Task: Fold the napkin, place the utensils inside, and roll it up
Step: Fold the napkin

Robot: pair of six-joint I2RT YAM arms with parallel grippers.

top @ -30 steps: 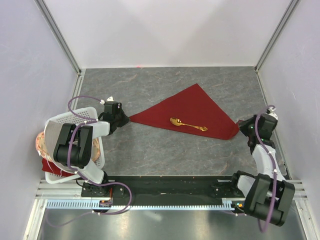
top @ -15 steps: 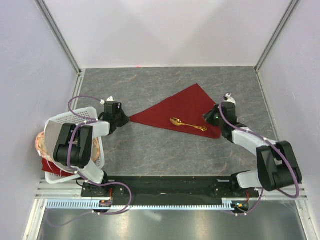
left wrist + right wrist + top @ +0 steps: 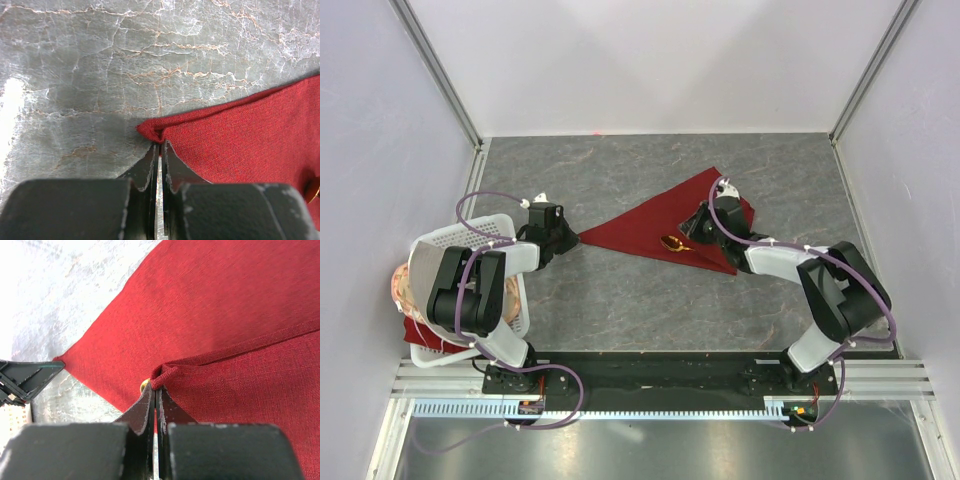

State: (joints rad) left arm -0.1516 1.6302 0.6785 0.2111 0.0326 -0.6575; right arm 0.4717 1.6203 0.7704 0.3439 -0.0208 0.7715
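I'm keeping the left gripper (image 3: 568, 238) pinched shut on the left tip of the napkin (image 3: 640, 225), anchoring it to the table (image 3: 620, 300). The napkin is lying mid-table as a folded triangle. The right gripper (image 3: 688, 232), clamped on the right corner, has just been dragging it leftward over the cloth. The flap is now covering the handle of the gold spoon (image 3: 671, 243), with only the bowl showing. I'm reading this as the wrap-over starting, with the rolling still pending.
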